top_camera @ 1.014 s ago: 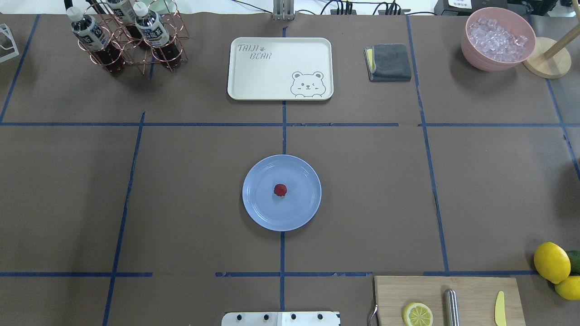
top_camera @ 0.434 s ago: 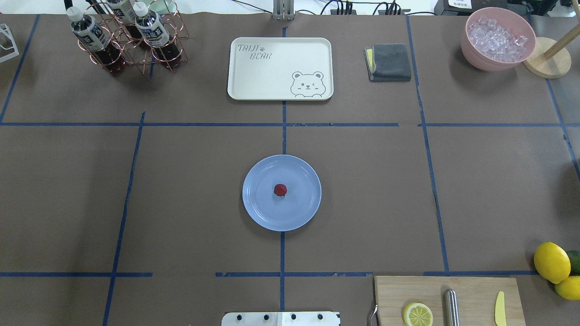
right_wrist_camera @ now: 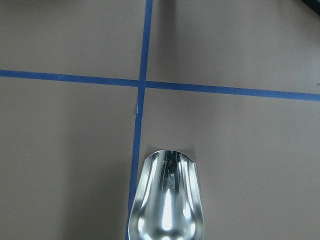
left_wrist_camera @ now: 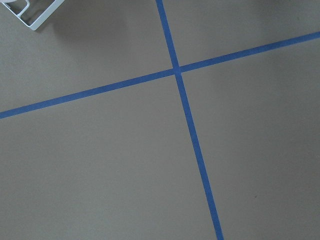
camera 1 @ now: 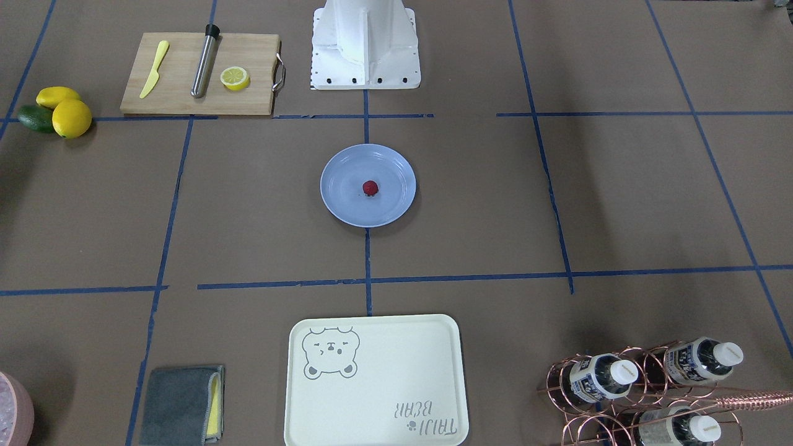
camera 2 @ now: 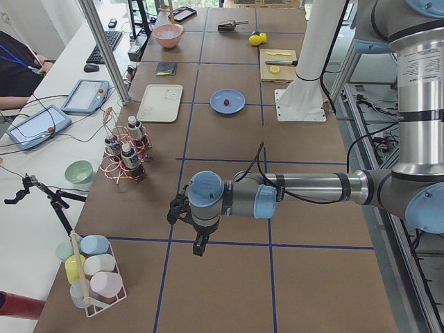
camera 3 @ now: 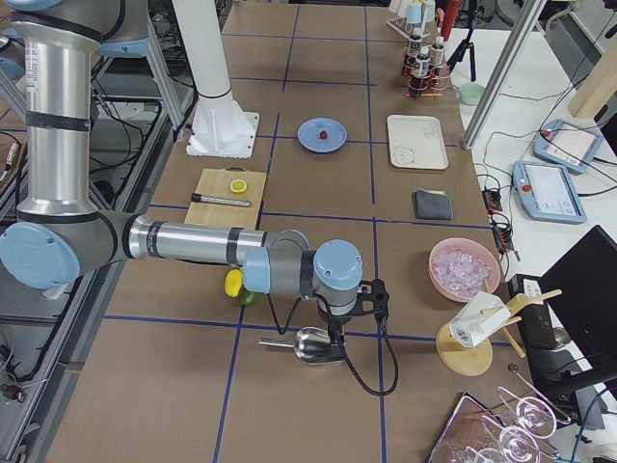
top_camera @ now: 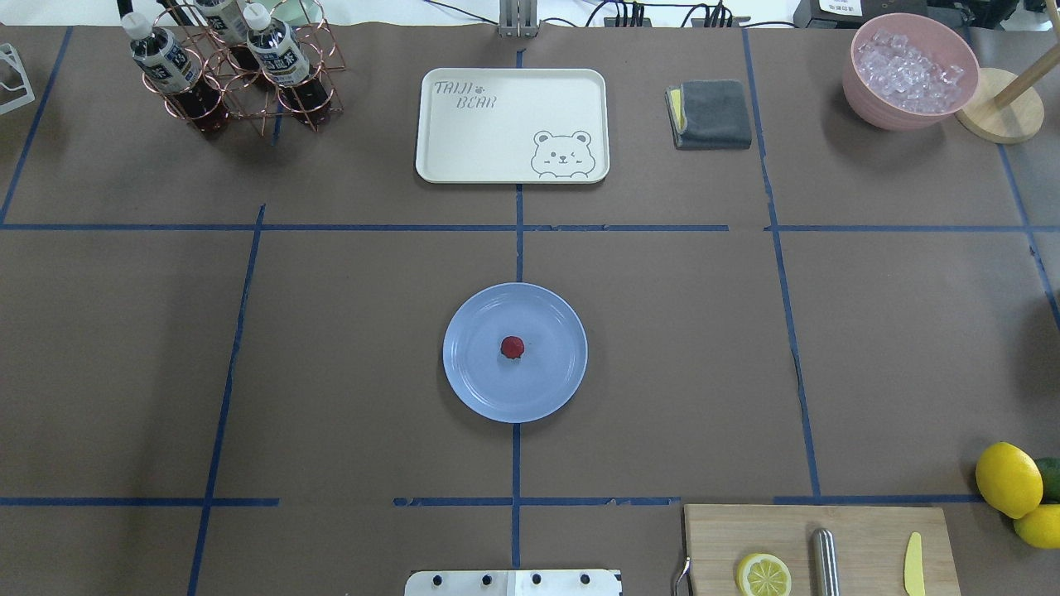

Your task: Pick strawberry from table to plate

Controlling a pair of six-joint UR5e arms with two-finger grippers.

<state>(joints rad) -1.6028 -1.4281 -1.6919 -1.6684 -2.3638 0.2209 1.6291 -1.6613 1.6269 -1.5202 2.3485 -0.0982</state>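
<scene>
The small dark red strawberry (top_camera: 513, 348) lies in the middle of the light blue plate (top_camera: 472, 389), which sits at the centre of the brown table (top_camera: 662, 348). The front view shows the same strawberry (camera 1: 370, 187) on the plate (camera 1: 347, 204). Neither gripper shows in the overhead or front views. The left gripper (camera 2: 200, 246) hangs over the table far from the plate, seen only from the left end. The right gripper (camera 3: 337, 333) hovers over a metal scoop (camera 3: 310, 344), seen only from the right end. I cannot tell whether either is open or shut.
A cream bear tray (top_camera: 512, 124), a grey cloth (top_camera: 710, 113), a pink bowl of ice (top_camera: 909, 70) and a copper bottle rack (top_camera: 240, 70) line the far side. A cutting board (top_camera: 820, 550) with a lemon half and loose lemons (top_camera: 1008, 478) sit near right.
</scene>
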